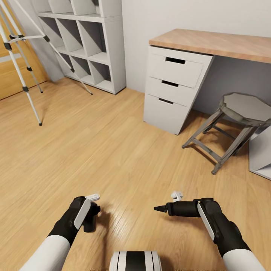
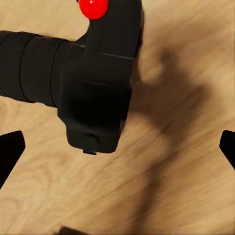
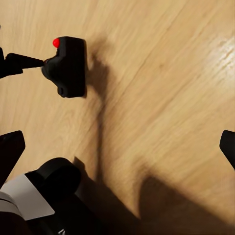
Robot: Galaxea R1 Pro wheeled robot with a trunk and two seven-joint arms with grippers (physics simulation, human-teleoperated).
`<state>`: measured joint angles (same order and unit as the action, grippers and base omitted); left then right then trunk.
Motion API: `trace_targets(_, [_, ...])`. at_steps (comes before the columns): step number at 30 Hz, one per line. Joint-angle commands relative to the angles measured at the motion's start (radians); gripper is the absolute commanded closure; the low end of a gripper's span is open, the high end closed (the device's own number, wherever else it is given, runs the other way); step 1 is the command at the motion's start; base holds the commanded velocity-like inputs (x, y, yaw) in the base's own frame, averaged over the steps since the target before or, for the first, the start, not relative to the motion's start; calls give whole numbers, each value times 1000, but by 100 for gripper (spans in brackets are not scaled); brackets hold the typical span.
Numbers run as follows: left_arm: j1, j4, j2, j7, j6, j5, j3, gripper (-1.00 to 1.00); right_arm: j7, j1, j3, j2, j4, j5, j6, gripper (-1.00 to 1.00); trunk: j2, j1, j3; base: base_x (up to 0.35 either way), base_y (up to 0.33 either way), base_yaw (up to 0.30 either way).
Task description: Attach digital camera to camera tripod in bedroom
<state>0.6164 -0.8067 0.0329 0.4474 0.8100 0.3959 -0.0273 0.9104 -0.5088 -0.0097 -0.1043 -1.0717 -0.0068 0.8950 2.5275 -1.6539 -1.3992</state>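
Note:
The digital camera (image 1: 92, 219) is a small black box with a red dot. It hangs just above the plank floor at my left gripper (image 1: 90, 210), which is wide open. In the left wrist view the digital camera (image 2: 98, 88) is close up, its lens barrel pointing sideways, and dark fingertips (image 2: 10, 154) show at the frame's edges. The right wrist view shows the digital camera (image 3: 73, 66) with a thin black finger pointing towards it. My right gripper (image 1: 160, 208) points left, open, with nothing in it. The camera tripod (image 1: 25, 89) stands at the far left on silver legs, its head cut off by the frame.
White cube shelving (image 1: 90, 41) stands against the wall behind the tripod, with an oak door (image 1: 9, 75) beside it. A white drawer unit (image 1: 173, 86) under a wooden desk (image 1: 218, 41) and a grey stool (image 1: 241, 109) stand at the right. Open plank floor (image 1: 94, 150) lies between.

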Motion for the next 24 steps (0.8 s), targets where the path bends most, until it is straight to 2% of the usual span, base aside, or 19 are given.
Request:
trace_targets(1, [0, -1, 1, 8, 2, 11, -2, -100, 3, 0, -1, 0, -1, -1, 7, -100, 1, 0, -5, 0, 0, 0])
trace_targets(7, [0, -2, 1, 4, 2, 11, -2, -100, 9, 0, -1, 0, -1, -6, 8, -100, 2, -3, -28, 0, 0, 0])
trace_targets(15, [0, -2, 1, 4, 2, 11, -2, -100, 53, 0, 0, -8, -2, -18, 36, -100, 4, -7, -59, 0, 0, 0])
trace_targets(16, [0, -2, 1, 4, 2, 11, -2, -100, 237, 0, 0, -26, -2, -17, 55, -100, 4, -7, -63, 0, 0, 0])
trace_targets(19, [0, -2, 1, 4, 2, 11, -2, -100, 279, 0, 0, -39, -2, -16, 60, -100, 5, -8, -74, 0, 0, 0])
trace_targets(24, [0, -2, 1, 4, 2, 11, -2, -100, 301, 0, 0, -50, -2, -15, 63, -100, 6, -11, -94, 0, 0, 0])
